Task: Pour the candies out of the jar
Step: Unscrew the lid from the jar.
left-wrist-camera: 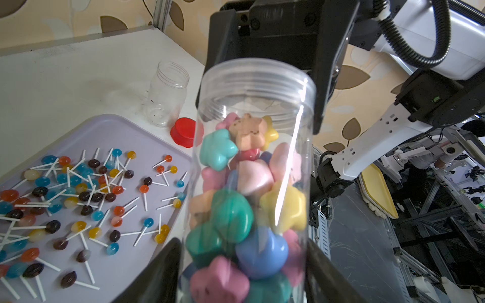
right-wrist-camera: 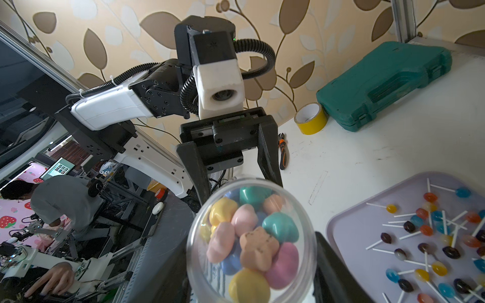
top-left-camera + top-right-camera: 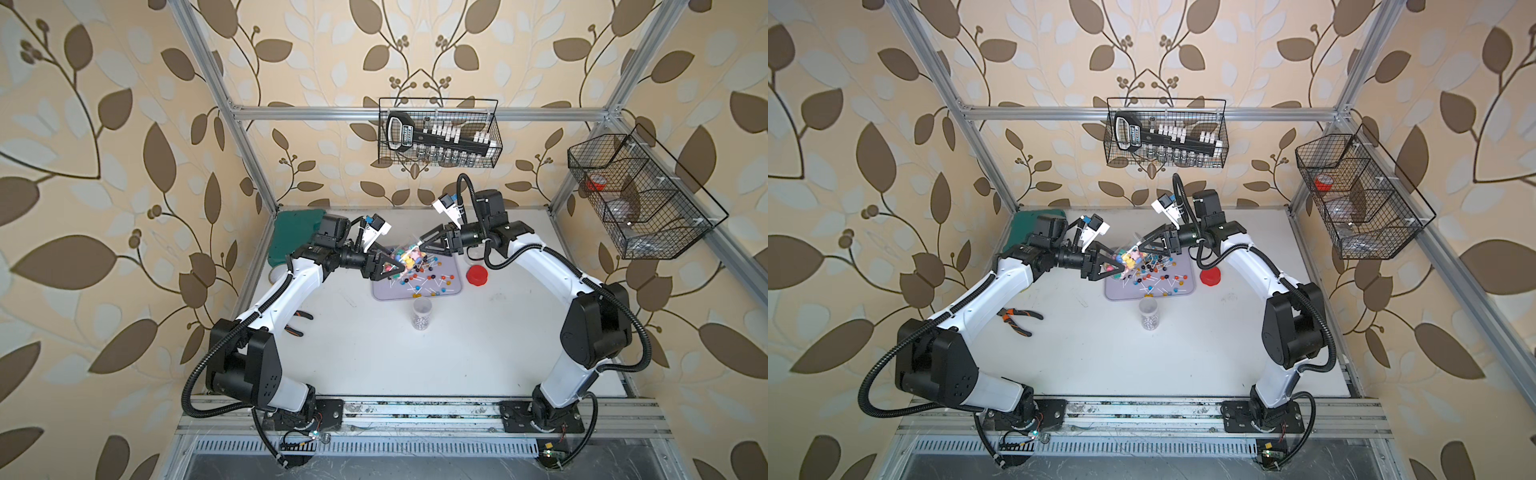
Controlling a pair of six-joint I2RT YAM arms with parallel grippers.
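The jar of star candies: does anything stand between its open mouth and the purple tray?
Nothing visible does. The jar has no lid on. The right pincer straddles its neck from the sides and does not cover the mouth. The tray lies lower, beside it, holding loose lollipops.
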